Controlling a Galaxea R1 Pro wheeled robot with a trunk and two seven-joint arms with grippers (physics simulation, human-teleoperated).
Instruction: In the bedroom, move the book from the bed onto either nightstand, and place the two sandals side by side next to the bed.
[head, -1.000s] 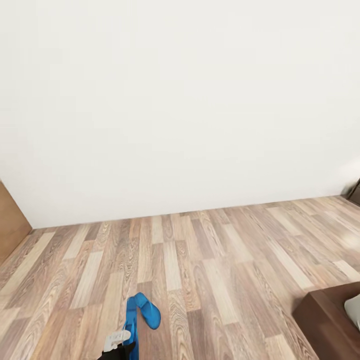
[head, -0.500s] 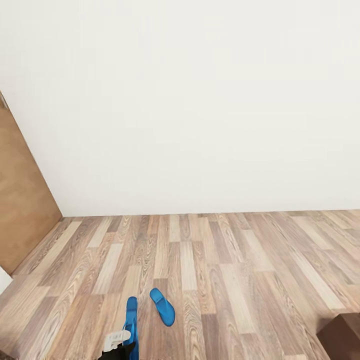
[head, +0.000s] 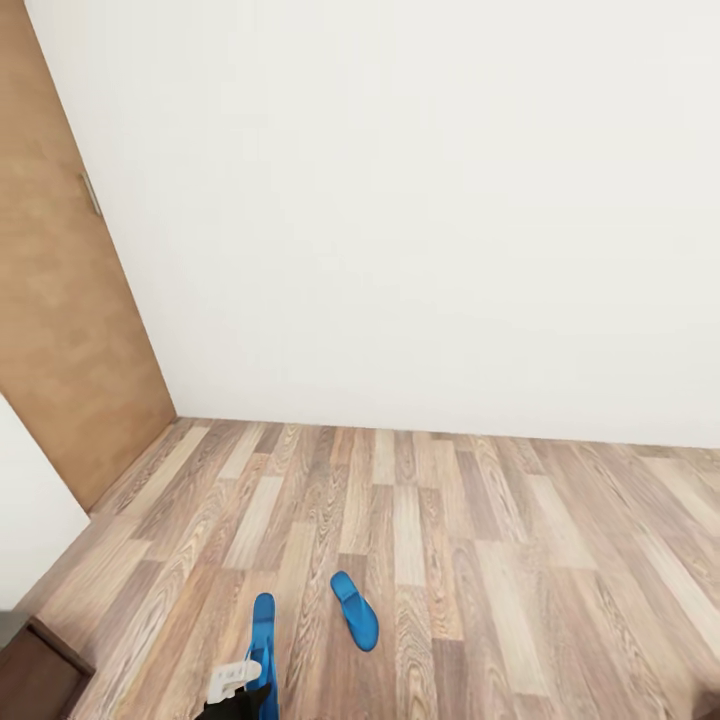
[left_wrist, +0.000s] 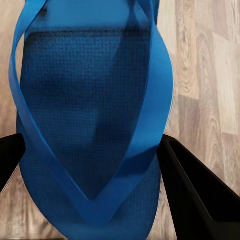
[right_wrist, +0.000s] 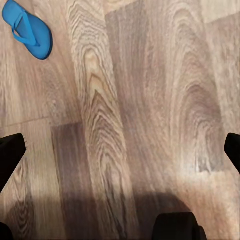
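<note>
**Op:** Head view had one sandal (head: 263, 640) hanging from my left gripper (head: 240, 685), heel end away from me, over the plank floor (head: 500, 560). The other sandal (head: 355, 611) lay flat on the boards just beside it, not touching.

**Spotter:** How was the grip?

**Op:** Left wrist view showed the dark fingers (left_wrist: 192, 192) closed against the sole's two edges near the toe. The sole looked like textured foam with thin glossy straps, so I judged it light, bendy and apt to droop or twist if held by a strap. Pinching across the sole seemed the safer hold.

**Spotter:** And the right?

**Op:** Right gripper (right_wrist: 120, 150) was spread wide with nothing in it, above bare grained wood, the floor sandal well off toward one corner. A white wall (head: 420, 220) and a brown door (head: 60, 330) stood ahead.
</note>
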